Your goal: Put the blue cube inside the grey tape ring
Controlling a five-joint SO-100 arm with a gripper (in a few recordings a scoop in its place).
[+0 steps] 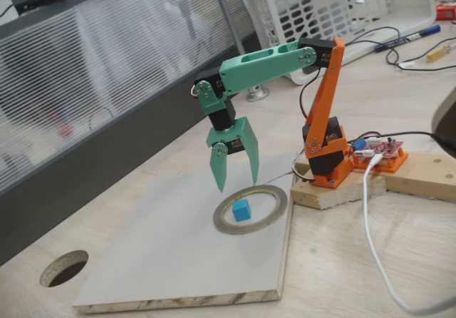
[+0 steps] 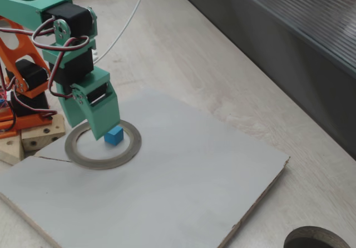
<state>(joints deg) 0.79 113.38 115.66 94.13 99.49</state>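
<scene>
Gripper (image 1: 237, 170) of mine hangs with its jaws spread and empty above the grey tape ring (image 1: 276, 210), while the blue cube (image 1: 242, 209) sits on the board inside that ring, below my fingertips and apart from them.

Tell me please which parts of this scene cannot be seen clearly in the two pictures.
- Grey tape ring: in a fixed view the gripper covers its far arc.
- Gripper: in that same view the jaws overlap, so their opening is unreadable; the other fixed view shows it open.
- Blue cube: its underside is hidden in both fixed views.
- Round tabletop hole: cut off by the bottom edge.
</scene>
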